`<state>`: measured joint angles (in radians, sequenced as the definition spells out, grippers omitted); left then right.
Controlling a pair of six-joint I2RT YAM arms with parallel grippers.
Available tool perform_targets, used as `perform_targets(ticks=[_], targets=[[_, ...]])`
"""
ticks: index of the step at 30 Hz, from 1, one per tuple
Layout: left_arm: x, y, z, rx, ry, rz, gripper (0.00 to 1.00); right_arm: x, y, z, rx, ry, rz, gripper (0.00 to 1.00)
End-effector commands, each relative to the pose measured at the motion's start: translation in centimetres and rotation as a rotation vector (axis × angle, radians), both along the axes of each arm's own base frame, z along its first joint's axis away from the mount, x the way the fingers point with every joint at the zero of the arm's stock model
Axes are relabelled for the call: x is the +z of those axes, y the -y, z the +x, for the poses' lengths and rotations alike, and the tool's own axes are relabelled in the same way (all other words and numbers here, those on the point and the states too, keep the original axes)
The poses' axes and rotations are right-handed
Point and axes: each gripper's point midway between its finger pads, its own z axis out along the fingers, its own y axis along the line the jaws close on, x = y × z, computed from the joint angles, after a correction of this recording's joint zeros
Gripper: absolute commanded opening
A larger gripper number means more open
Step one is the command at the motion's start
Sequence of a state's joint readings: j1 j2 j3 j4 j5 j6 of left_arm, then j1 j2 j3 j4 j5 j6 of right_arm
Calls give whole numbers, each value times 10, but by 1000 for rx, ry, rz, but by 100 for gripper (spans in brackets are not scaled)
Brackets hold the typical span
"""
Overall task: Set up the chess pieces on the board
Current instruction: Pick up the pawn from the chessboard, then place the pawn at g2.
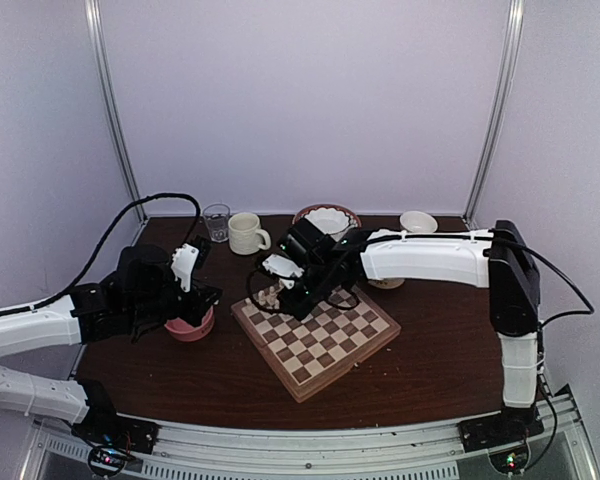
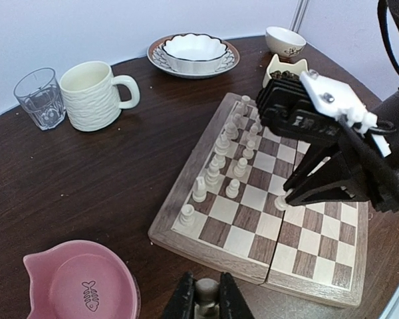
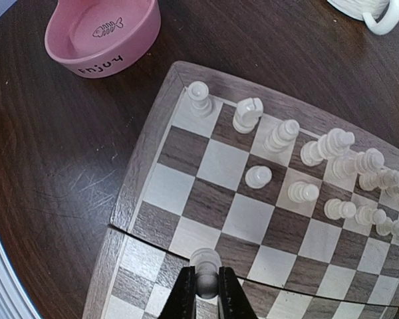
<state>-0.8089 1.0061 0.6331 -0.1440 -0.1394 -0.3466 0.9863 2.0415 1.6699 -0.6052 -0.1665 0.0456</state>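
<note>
— What do the jaws of the right arm (image 1: 430, 256) hold?

— They are clenched on a pale pawn (image 3: 205, 261), its round head showing between the two black fingers (image 3: 185, 299). It sits low over the board (image 3: 143, 174), near the seam where the two halves meet. Whether its base touches the square cannot be told.

— And the jaws of the left arm (image 1: 40, 328)?

— Clenched as well, with a small pale piece (image 2: 207, 293) pinched between them. They hang near the pink bowl, off to the left of the board.

— Where do the other chess pieces (image 3: 249, 114) stand?

— Along one edge of the board. A back line runs from the corner rook onward, and a line of pawns stands just inside it.

— What lies around the board?

— A pink bowl (image 2: 80, 286) with a fish drawing sits beside its corner. Farther off, a cream mug (image 2: 93, 96) stands next to a glass (image 2: 40, 98). A scalloped white bowl (image 2: 194, 46) rests on a patterned plate (image 2: 161, 58), and a small cup (image 2: 284, 40) is beyond that.
</note>
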Motion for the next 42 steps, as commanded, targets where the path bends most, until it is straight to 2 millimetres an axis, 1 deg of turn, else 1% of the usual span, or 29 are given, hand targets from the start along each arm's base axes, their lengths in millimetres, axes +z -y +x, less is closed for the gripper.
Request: perform_targets(ticks=[1,5,9,17,28,36,42], targets=[[9,3,4,17,15,-27,14,0,-12,7,5,30,-18,8],[5,8,5,4,3,-34,14,-5,-19,14,4,47,-38,8],[5,8,5,4,-5,-29,14,-10,-24,20,0,58,-51,8],[10,5,4,13,10,-37,14,-17,-32,29,-12,83,-69,9],[11,2,4,21,14,-35,14,-28,-42,39,-21,93,-80,9],[12,2,3,22,16,-39,14,-34,-43,43,-4,114,-108,9],[13,1,3,21,17,-41,14,-39,-44,43,5,114,-117,12]])
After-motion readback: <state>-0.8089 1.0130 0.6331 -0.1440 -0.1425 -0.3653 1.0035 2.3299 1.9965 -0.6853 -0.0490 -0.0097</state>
